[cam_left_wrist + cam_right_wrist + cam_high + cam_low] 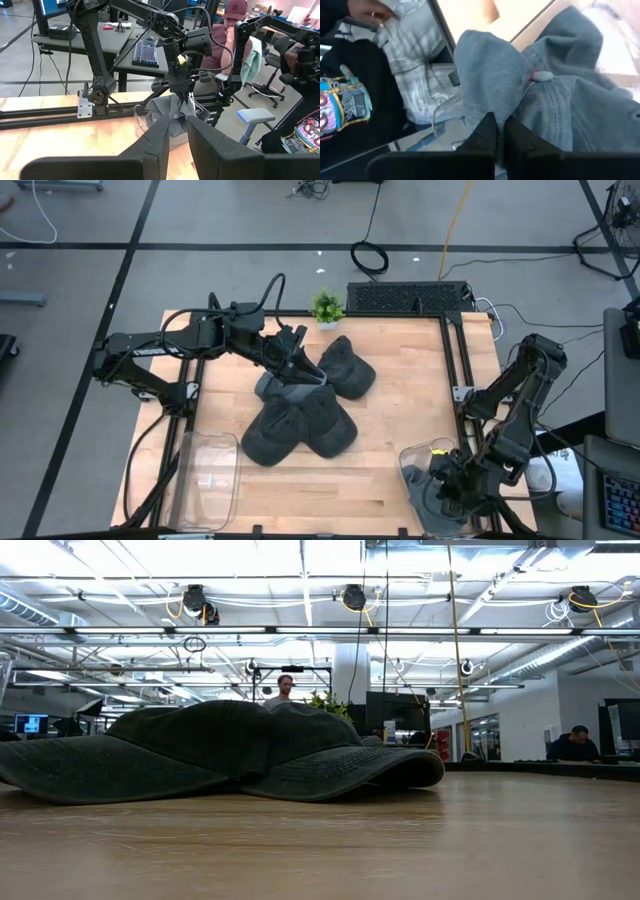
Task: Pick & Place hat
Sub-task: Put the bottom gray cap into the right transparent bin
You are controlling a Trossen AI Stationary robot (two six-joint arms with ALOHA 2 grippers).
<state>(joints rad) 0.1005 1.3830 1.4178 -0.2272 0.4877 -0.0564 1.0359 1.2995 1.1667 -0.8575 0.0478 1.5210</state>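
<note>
Several dark hats (300,425) lie piled brim over brim on the middle of the table, with a grey one (278,390) among them; the low view shows them as a dark heap (220,755). My left gripper (303,370) hovers over this pile, pointing toward the table's right edge, slightly open and empty (178,120). My right gripper (447,480) is at the near right corner, shut on a grey hat (560,100). That hat hangs over a clear bin (418,465). My right gripper pinches a fold of the grey hat's crown cloth (495,107), beside the top button (541,76), between its two fingers. It comes from above, pointing down. The hat hangs bunched below the fingers (170,112), its lower part inside the clear bin.
A second clear bin (208,475) sits at the near left corner. A small potted plant (326,306) stands at the far edge. A dark frame (455,380) runs along the table's sides. A person (227,35) sits beyond the right edge; a hand (370,11) shows there.
</note>
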